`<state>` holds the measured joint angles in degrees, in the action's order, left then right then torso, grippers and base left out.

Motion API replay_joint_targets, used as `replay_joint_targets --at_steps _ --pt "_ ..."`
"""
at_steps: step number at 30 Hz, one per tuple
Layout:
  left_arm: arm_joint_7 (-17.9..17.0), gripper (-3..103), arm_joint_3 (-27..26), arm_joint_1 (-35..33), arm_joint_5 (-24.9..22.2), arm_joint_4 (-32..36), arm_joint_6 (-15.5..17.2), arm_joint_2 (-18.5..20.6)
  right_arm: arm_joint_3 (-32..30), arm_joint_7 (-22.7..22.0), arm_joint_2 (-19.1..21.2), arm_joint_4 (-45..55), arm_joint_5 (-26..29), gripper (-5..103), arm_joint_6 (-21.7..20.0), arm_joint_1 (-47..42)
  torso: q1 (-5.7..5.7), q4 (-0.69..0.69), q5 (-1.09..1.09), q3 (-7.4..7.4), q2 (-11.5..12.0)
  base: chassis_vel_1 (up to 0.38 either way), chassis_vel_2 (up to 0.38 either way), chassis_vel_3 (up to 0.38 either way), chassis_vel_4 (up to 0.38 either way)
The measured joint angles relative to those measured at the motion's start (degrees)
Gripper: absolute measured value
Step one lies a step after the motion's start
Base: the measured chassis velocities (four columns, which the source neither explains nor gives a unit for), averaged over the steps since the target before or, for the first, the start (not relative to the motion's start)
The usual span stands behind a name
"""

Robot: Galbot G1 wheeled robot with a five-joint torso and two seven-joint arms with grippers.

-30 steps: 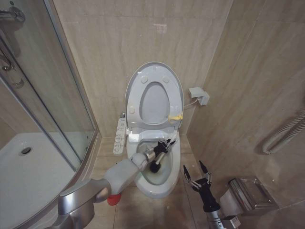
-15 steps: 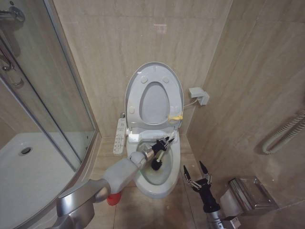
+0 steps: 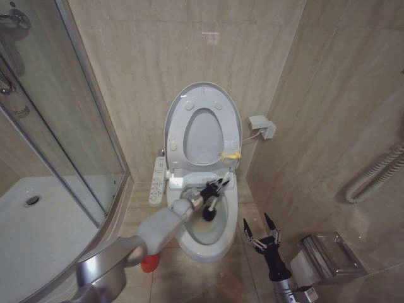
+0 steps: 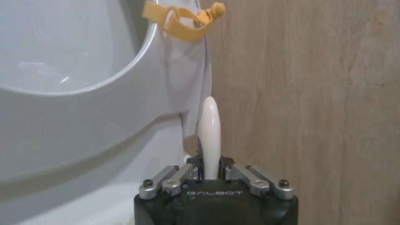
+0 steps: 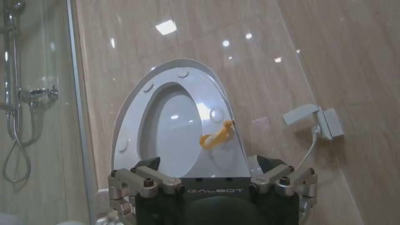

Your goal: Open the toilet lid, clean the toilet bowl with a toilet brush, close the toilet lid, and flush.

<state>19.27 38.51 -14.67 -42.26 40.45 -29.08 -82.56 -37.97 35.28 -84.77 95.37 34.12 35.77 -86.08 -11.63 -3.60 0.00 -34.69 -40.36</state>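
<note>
Holding the toilet brush (image 3: pixel 210 209) in my left gripper (image 3: pixel 215 189), fingers clamped on the thin white handle, which the left wrist view shows sticking up between the pads (image 4: pixel 164 180). Dark bristle head sits inside the toilet bowl (image 3: pixel 189 247), toward the back of the basin, above the stained inner surface. Compared with a second ago the brush head has moved slightly up and toward the rear of the bowl, and the gripper shifted with it; small change only. Whole head view also nudged a bit, so the camera moved too.

Toilet lid (image 3: pixel 178 113) is up, leaning against the tiled wall (image 3: pixel 132 69), seat ring (image 3: pixel 222 136) raised with it. Yellow strap (image 3: pixel 231 154) hangs at the seat's right edge; also seen in the right wrist view (image 5: pixel 216 136). Red cup holder (image 3: pixel 147 263) on the floor left of the bowl, partly behind my left arm.

My right gripper (image 3: pixel 260 235) idles low beside the bowl's right side, fingers spread, nothing in them, same place as before. Shower tray (image 3: pixel 31 233) and glass door (image 3: pixel 76 126) on the left.
</note>
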Motion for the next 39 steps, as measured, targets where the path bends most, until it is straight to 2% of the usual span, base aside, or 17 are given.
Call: replay_joint_targets --at_steps 2,7,14,18,19,23,26,30,34,35,39 --pt "-0.08 19 0.75 0.74 -1.29 2.45 -0.36 0.63 -0.28 -0.02 0.17 0.06 0.19 100 -0.01 0.09 0.01 -0.04 -0.01 0.00 -0.01 0.000 0.000 0.000 0.000" --pt "1.06 19 0.84 2.94 -1.97 3.17 -1.10 -0.58 -0.82 -0.02 0.17 0.12 0.43 100 -0.01 0.09 0.01 -0.12 -0.01 0.01 -0.01 0.000 0.000 0.000 0.000" --pt "2.00 19 0.69 1.14 -1.48 -1.34 -1.22 -0.58 -0.75 0.02 -0.31 0.49 0.34 100 -0.03 0.07 0.00 -0.05 -0.01 0.00 0.00 0.000 0.000 0.000 0.000" --pt "1.95 19 0.72 0.97 -1.67 0.17 -1.20 0.11 -0.72 0.00 -0.34 0.63 0.29 100 -0.10 0.16 0.00 -0.02 0.00 0.00 0.00 0.000 0.000 0.000 0.000" --pt "1.89 19 0.75 1.44 -2.44 2.23 -1.20 0.04 -0.76 -0.01 -0.40 0.67 0.27 100 -0.14 0.19 0.00 -0.07 -0.01 0.00 0.00 0.000 0.000 0.000 0.000" --pt "1.77 19 0.75 2.17 -3.30 4.77 -1.26 -0.89 -0.94 -0.02 -0.62 0.69 0.24 100 -0.15 0.07 0.01 -0.13 -0.01 0.01 -0.01 0.000 0.000 0.000 0.000" --pt "1.81 19 1.67 1.83 -3.03 3.73 -1.46 -1.03 -1.02 -0.01 -0.74 0.69 0.22 100 -0.14 -0.04 0.01 -0.13 0.00 0.01 -0.01 0.000 0.000 0.000 0.000" --pt "2.01 19 1.94 0.09 -1.08 0.15 -1.84 -0.63 -1.13 0.00 -0.61 1.06 0.27 100 -0.14 -0.28 0.00 -0.02 0.01 0.00 0.00 0.000 0.000 0.000 0.000" --pt "1.88 19 1.46 0.38 -1.61 2.12 -1.84 -0.04 -1.50 -0.01 -0.32 1.13 0.42 100 -0.17 -0.25 0.00 -0.02 0.00 0.00 0.00 0.000 0.000 0.000 0.000" --pt "1.78 19 1.23 0.90 -2.14 3.31 -1.84 -0.08 -1.52 -0.01 -0.35 1.09 0.43 100 -0.17 -0.21 0.00 -0.09 -0.01 0.00 0.00 0.000 0.000 0.000 0.000" --pt "1.52 19 0.25 2.04 -2.99 4.69 -1.88 -1.14 -1.45 0.00 -0.65 0.76 0.42 100 -0.16 -0.17 0.01 -0.12 0.00 0.01 -0.01 0.000 0.000 0.000 0.000"
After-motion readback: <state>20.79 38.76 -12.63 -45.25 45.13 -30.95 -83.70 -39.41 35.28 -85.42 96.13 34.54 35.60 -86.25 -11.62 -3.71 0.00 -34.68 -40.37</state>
